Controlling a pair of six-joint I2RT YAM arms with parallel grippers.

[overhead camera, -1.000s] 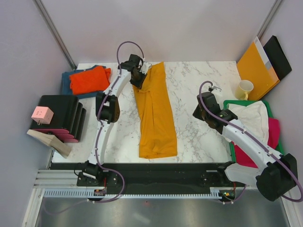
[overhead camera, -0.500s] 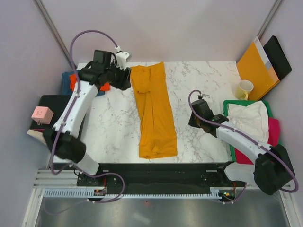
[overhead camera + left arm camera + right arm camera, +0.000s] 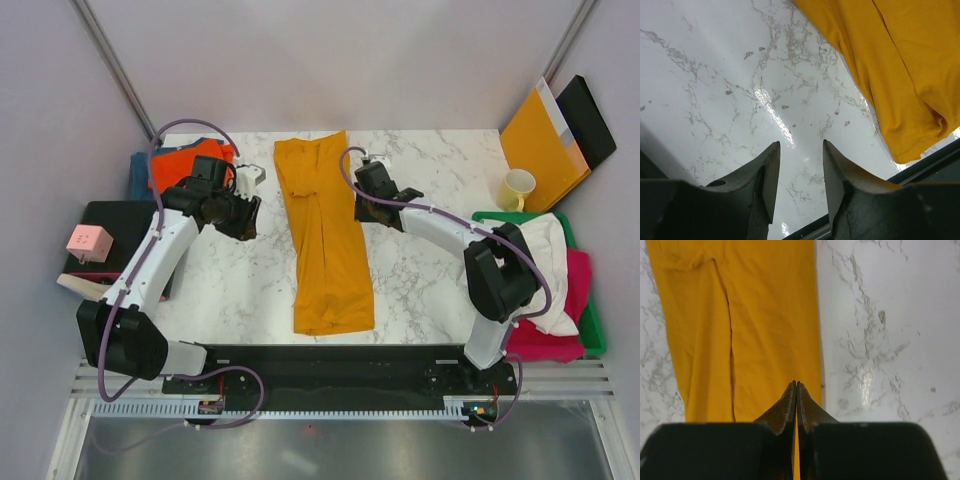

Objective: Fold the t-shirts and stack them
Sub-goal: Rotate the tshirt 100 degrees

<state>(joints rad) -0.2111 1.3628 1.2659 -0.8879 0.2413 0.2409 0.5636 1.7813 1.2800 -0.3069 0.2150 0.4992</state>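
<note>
A large mustard-yellow t-shirt [image 3: 325, 240] lies folded into a long strip down the middle of the marble table. My left gripper [image 3: 245, 212] hovers open and empty over bare marble to the shirt's left; its wrist view [image 3: 800, 145] shows the shirt [image 3: 910, 65] at the upper right. My right gripper [image 3: 360, 195] is shut and empty just above the shirt's right edge [image 3: 765, 315], its tips [image 3: 796, 384] over the cloth. An orange t-shirt [image 3: 180, 162] lies on a teal-blue one [image 3: 138, 172] at the back left. A white t-shirt [image 3: 548, 250] and a magenta one [image 3: 540, 335] lie at the right.
A green bin [image 3: 592, 320] holds the white and magenta shirts. A yellow mug [image 3: 517, 187], a stiff orange-brown envelope [image 3: 540, 140] and a black folder [image 3: 590, 120] stand at the back right. A black rack [image 3: 125, 240] with a pink box [image 3: 88, 240] sits off the left edge.
My left gripper let go of the shirt's top end and swung left and nearer. My right arm swept from beside the bin across to the shirt's right edge.
</note>
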